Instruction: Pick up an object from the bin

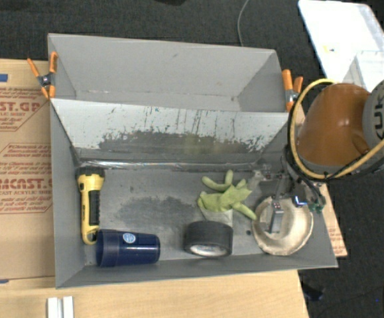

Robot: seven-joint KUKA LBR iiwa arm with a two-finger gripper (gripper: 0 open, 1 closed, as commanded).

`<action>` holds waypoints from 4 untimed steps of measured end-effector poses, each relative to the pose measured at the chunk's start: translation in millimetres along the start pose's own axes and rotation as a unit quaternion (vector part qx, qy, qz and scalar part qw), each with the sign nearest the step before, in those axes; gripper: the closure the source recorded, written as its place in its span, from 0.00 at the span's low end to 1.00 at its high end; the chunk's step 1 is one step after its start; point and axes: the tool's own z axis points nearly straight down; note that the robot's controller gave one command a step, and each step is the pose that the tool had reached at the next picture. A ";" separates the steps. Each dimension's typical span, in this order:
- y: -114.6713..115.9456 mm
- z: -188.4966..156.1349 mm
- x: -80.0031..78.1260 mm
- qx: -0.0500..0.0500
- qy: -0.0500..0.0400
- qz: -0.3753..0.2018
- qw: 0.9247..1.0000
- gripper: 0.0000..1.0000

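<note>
My gripper [275, 220] hangs low in the bin's right front corner, directly over a round, pale, shallow dish [294, 237] that lies against the right wall. A floppy green toy figure [225, 199] lies just left of the gripper, its limbs spread on the floor. A black roll of tape [208, 238] stands on its edge further left, near the front wall.
A yellow and black torch [89, 205] lies along the left wall. A dark blue cylindrical container [128, 248] with a round white label lies on its side in the front left corner. The arm's orange cover sits above the bin's right rim.
</note>
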 end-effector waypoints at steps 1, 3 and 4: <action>-28.6 55.9 -47.1 0.001 -0.005 0.012 1.000 0.00; -1.6 84.8 -74.9 0.000 -0.004 0.045 0.999 0.00; 16.6 89.8 -48.7 0.000 -0.007 -0.013 1.000 0.00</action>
